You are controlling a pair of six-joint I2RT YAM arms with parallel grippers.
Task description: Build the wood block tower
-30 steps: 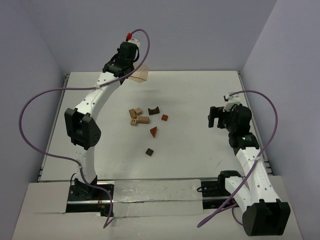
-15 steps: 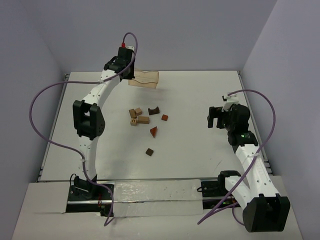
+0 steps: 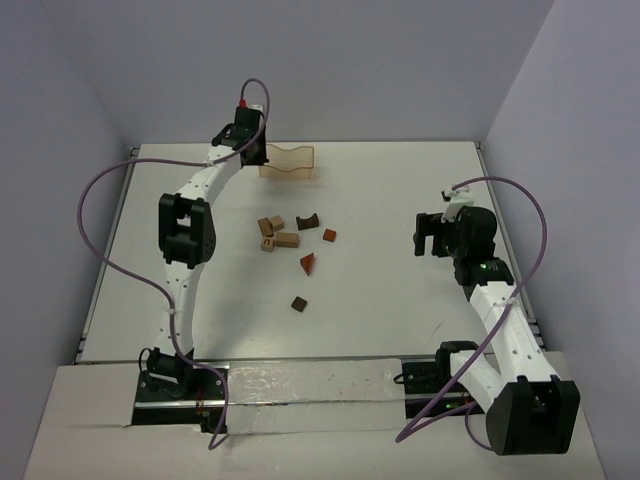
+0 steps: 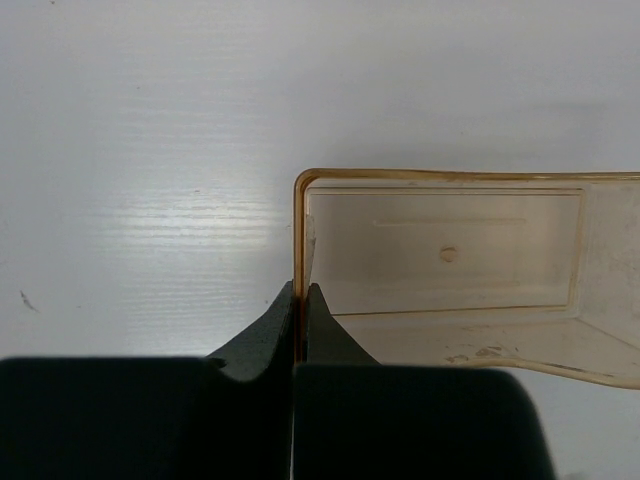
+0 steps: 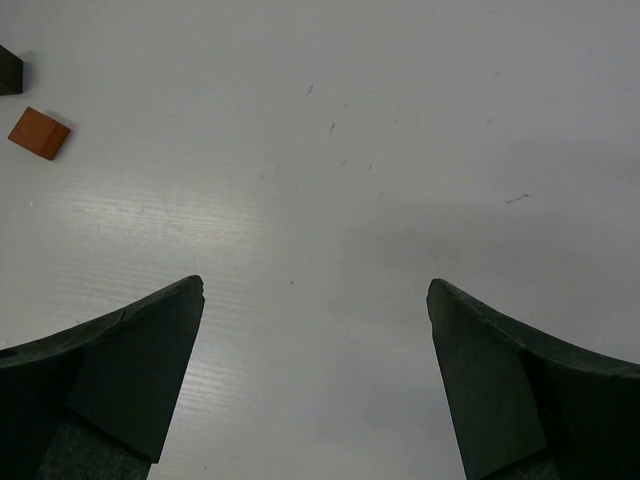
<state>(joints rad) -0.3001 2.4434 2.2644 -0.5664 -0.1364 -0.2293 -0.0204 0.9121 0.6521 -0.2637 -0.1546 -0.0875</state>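
Nearest the arm bases lies a lone dark brown cube (image 3: 298, 303). Just beyond it is a reddish wedge (image 3: 307, 263).

Further in, mid-table, is the rest of the wood block tower, unbuilt. There is a tan cuboid (image 3: 286, 239) with its long axis running roughly left-right, small tan pieces (image 3: 267, 226) touching or just beside it, a dark notched piece (image 3: 307, 221) and a red-brown cube (image 3: 329, 236). Nothing is stacked.

Level with that cluster, the right gripper (image 3: 432, 235) hangs over bare table with its jaws spread wide and nothing between them. The blocks lie to its left. The wrist view catches the red-brown cube at the frame's far left edge, so that piece is closest.

At the far edge, the left gripper (image 3: 255, 155) is pinched tight on the side wall of the orange tray (image 3: 292, 150), so it is busy and well behind the blocks. The right arm looks better placed for a first pick.

Against a second ago, the tray was mostly hidden by the gripper and now shows open-side up and further right. The left arm has come down. The blocks and the right arm are unmoved.
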